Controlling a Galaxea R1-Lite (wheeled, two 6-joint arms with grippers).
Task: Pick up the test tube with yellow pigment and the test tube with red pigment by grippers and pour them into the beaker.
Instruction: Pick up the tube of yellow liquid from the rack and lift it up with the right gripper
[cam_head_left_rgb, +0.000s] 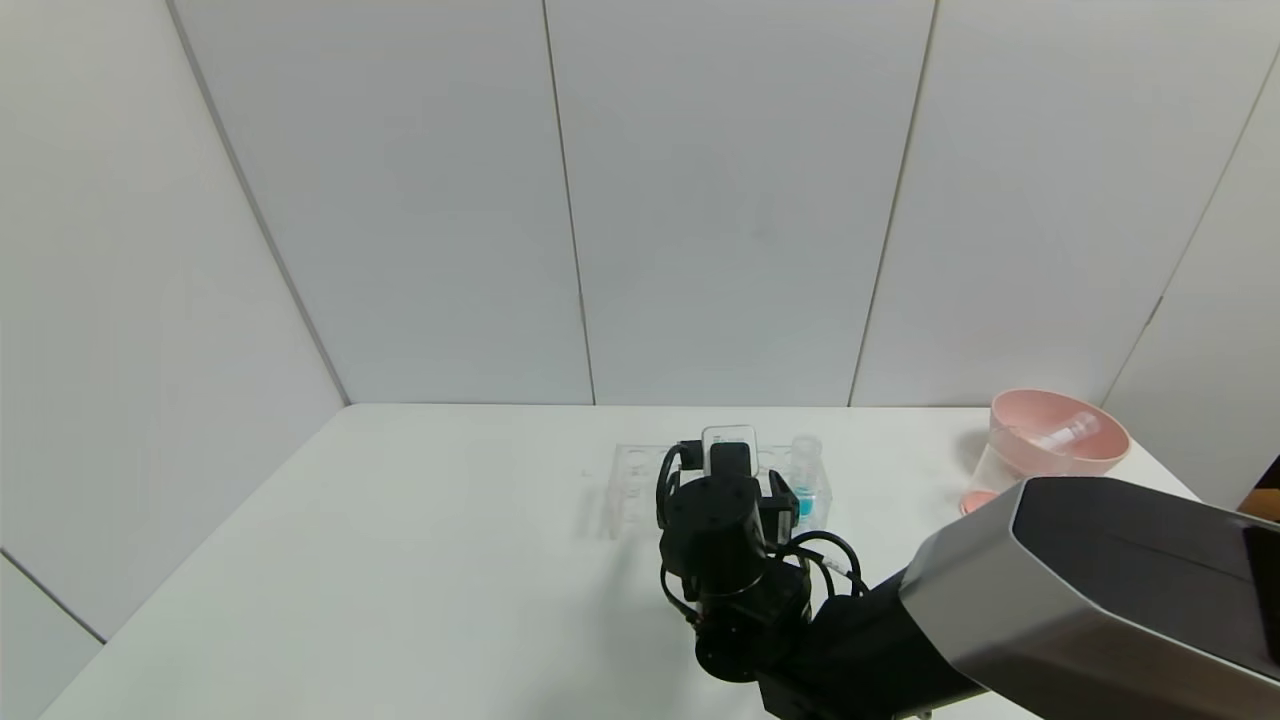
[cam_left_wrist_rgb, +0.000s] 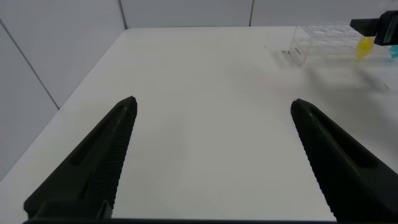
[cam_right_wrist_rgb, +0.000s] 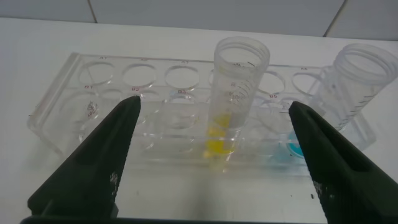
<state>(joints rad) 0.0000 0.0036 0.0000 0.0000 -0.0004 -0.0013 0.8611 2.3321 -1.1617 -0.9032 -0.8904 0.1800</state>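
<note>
The test tube with yellow pigment (cam_right_wrist_rgb: 233, 93) stands upright in a clear rack (cam_right_wrist_rgb: 93, 106), with yellow liquid at its bottom. My right gripper (cam_right_wrist_rgb: 214, 106) is open, with one finger on each side of the tube and not touching it. In the head view the right gripper (cam_head_left_rgb: 730, 462) sits at the rack (cam_head_left_rgb: 630, 480) and hides the yellow tube. No tube with red liquid shows. The beaker (cam_head_left_rgb: 988, 478), clear with a reddish bottom, stands against the pink bowl at the far right. My left gripper (cam_left_wrist_rgb: 214, 102) is open and empty over bare table.
A tube with blue liquid (cam_right_wrist_rgb: 354, 81) stands in the rack beside the yellow one and also shows in the head view (cam_head_left_rgb: 805, 485). The pink bowl (cam_head_left_rgb: 1095, 455) holds an empty clear tube (cam_head_left_rgb: 1065, 432). White walls close the table's back and sides.
</note>
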